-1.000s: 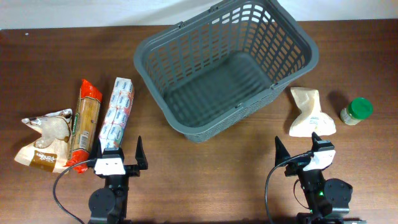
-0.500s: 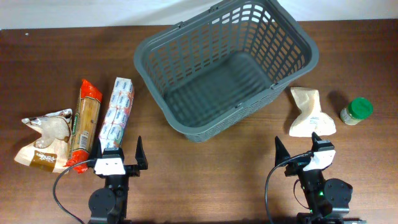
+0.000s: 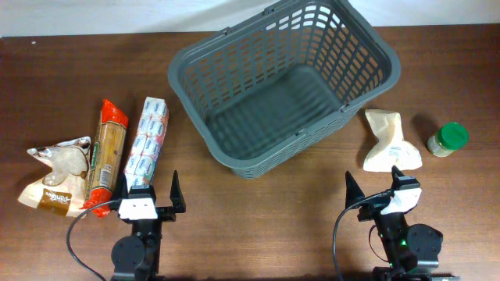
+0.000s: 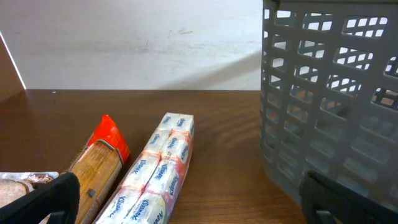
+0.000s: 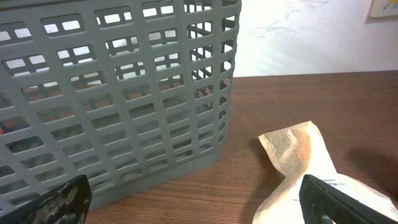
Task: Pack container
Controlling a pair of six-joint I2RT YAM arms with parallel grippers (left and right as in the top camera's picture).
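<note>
The large dark grey basket (image 3: 281, 82) stands at the table's back centre, with nothing in it; its slotted wall shows in the left wrist view (image 4: 329, 93) and the right wrist view (image 5: 118, 93). My left gripper (image 3: 148, 195) is open and empty at the front left, just in front of a tissue pack (image 3: 147, 140), which also shows in the left wrist view (image 4: 155, 174). My right gripper (image 3: 376, 187) is open and empty at the front right, in front of a beige bag (image 3: 388, 142), seen too in the right wrist view (image 5: 305, 162).
An orange-ended pasta pack (image 3: 106, 152) and a bag of pale contents (image 3: 58, 176) lie at the left. A small green-lidded jar (image 3: 448, 139) stands at the far right. A white wall runs behind the table.
</note>
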